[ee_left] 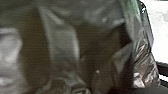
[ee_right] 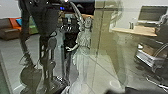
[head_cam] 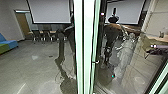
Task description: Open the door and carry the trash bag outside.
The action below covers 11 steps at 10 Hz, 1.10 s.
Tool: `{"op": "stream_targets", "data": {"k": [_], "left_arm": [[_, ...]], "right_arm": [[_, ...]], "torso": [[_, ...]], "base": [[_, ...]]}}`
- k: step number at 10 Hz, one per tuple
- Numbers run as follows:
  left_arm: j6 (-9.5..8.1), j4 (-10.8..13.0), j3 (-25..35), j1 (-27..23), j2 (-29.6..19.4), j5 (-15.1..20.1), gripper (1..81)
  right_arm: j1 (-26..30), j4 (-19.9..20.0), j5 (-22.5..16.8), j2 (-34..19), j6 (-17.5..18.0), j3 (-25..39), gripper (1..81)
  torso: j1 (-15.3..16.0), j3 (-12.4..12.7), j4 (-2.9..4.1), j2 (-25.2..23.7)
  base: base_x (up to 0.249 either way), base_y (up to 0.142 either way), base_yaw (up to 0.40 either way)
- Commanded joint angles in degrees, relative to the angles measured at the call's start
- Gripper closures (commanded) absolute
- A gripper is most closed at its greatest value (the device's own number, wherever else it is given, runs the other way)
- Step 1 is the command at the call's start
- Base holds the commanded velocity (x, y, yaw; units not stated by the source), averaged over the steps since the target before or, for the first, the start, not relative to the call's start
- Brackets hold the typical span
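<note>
Crumpled dark plastic, the trash bag [ee_left: 63,45], is sitting right up against the left wrist camera, folding and catching the light. I am guessing that the left gripper is carrying it, but I cannot tell whether that gripper is gripping, open or closed; nor can I tell for the right one. By my judgement, keeping the bag to the left is leaving the right arm free for the door.

Ahead, a pale upright frame [head_cam: 85,47] is standing in my way, with a small bright fitting [head_cam: 96,61] showing at its edge. I am not making out whether the door is open. Glass is facing the right wrist, and it is mirroring the robot's dark body [ee_right: 46,22], so I am judging depth with care. A white statue [ee_right: 82,47] is showing beside that reflection; whether it is mirrored or behind the glass, I cannot say.

Farther out, a desk [ee_right: 137,31] is holding a monitor [ee_right: 152,13]. Chairs [head_cam: 43,35] are lining up below a large screen [head_cam: 50,11], and a blue-and-green seat [head_cam: 8,45] is resting by the wall.
</note>
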Motion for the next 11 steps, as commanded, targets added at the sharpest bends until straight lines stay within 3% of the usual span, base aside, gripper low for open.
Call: {"op": "stream_targets", "data": {"k": [1, 4, 11], "left_arm": [[0.35, -0.8, 0.2, -2.8, -0.3, 4.4, 81.1], [0.44, -1.3, 0.2, -2.8, -0.2, 4.4, 81.1], [0.44, -1.5, 0.3, -2.7, -0.4, 4.4, 81.1]], "right_arm": [[11.1, -1.6, 1.7, 7.1, 0.5, -2.6, 1.0], [10.0, -1.1, 1.9, 14.1, 0.9, -6.7, 1.0], [10.7, -2.6, 2.1, 21.9, 0.7, -9.4, 1.0]], "torso": [[0.0, 0.0, 0.0, 0.0], [-0.2, 0.0, 0.0, 0.0], [-0.2, 0.0, -0.02, 0.0]], "base": [[0.0, 0.0, 0.0], [0.0, 0.0, 0.0], [0.0, 0.0, 0.0]]}}
